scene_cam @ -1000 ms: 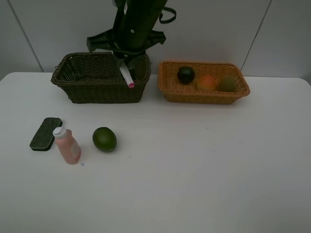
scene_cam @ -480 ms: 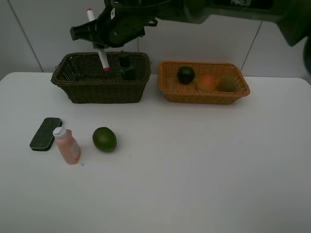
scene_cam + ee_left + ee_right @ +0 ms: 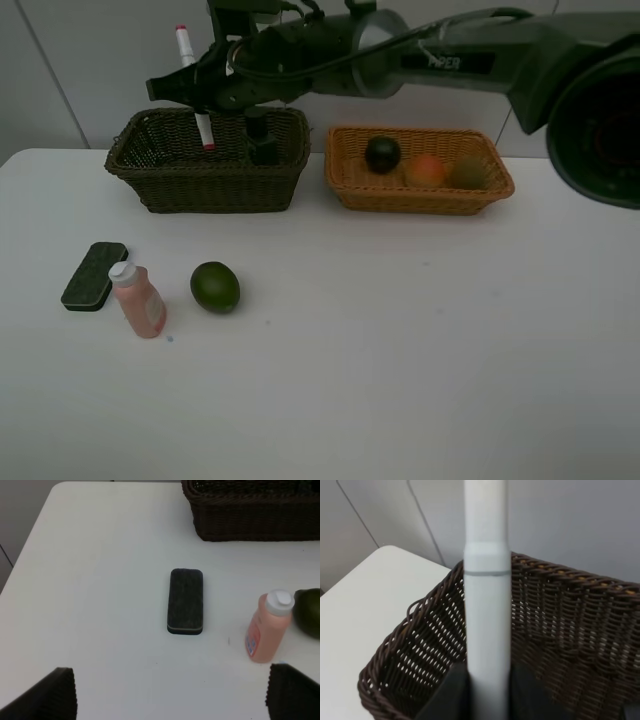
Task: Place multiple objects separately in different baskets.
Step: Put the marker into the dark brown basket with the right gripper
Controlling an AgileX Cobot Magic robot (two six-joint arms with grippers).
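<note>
Hidden or unclear:
- White table (image 3: pixel 430 340): the near edge was cut off by the frame.
- Dark right arm (image 3: pixel 470 55): it spanned the far side from the right, with its base out of frame.
- Left arm: not visible from the high camera. Only the two dark ribbed fingertips (image 3: pixel 57 695) of the left gripper (image 3: pixel 172 695) showed in its wrist view.
- Dark brown woven wicker basket (image 3: pixel 200 185), far left: its wall hid the lower part of the dark green pump bottle (image 3: pixel 260 140) standing at its right end.
- Right wrist view: both ends of the white pink-tipped marker (image 3: pixel 192 75) ran out of frame.
- Left wrist view: the round green fruit (image 3: pixel 215 287) was cut at the edge.

Counts:
- Baskets: two. The second was a light orange-tan woven wicker basket (image 3: pixel 420 195), just right of the dark one and not touching it.
- Fruit: four. The dark mangosteen (image 3: pixel 382 154), orange-red peach (image 3: pixel 426 170) and brown kiwi (image 3: pixel 467 172) sat in a row in the orange-tan basket. The green fruit sat on the table, near left.
- Bottles: two. One was the pump bottle. The other was a pink white-capped bottle (image 3: pixel 140 302), upright just left of the green fruit.
- Eraser: one dark green eraser block (image 3: pixel 94 275), flat beside the pink bottle at far left.
- Marker: one.

Grippers:
- Right gripper (image 3: pixel 205 97): clamped on the marker's middle. It held the marker nearly upright above the left half of the dark basket, clear of the weave.
- Left gripper: jaws spread wide with nothing between them, above bare table near the eraser.
</note>
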